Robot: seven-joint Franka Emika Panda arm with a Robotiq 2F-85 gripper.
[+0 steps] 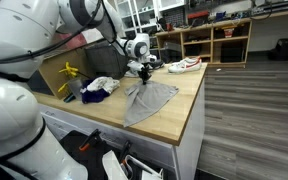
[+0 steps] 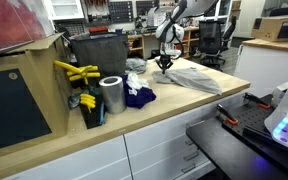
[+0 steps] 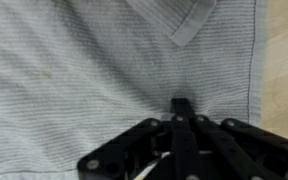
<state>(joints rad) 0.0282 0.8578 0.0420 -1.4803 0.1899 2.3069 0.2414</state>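
Wrist view: the pincer (image 3: 184,104) was clenched, its two fingers pressed together. The tips pinched a small fold of one grey cloth (image 3: 84,70), and the fabric puckered right at them. The cloth was a fine ribbed knit, and its folded-over corner lay just ahead of the tips. A strip of the wooden countertop (image 3: 282,60) showed past the cloth edge off to one side.

In both exterior views the pincer (image 1: 141,72) (image 2: 164,64) pointed straight down over the counter. The grey cloth (image 1: 152,102) (image 2: 200,78) was spread directly beneath it, drawn up to a small peak at the fingers. The rest lay flat on the wooden countertop (image 1: 189,105) (image 2: 184,115), and in an exterior view one end reached close to the front edge.

Counts around the pincer:
- One white shoe (image 1: 184,66) with a red stripe lay near the pincer, beyond the grey cloth. Any brand mark on it was too small to read.
- One white cloth (image 1: 103,84) (image 2: 136,80) sat just beside the grey cloth.
- One blue cloth (image 1: 94,97) (image 2: 139,97) touched that white cloth, further from the pincer.
- One metal cylinder (image 2: 111,95) stood upright beyond the blue cloth, well apart from the pincer. Its surface looked plain from here.
- Yellow tools (image 1: 69,72) (image 2: 76,72) sat by one cardboard box (image 1: 49,72), farthest from the pincer. Their exact number was unclear.

Print on the shelf clutter (image 1: 216,40) behind the pincer was too blurred to read.
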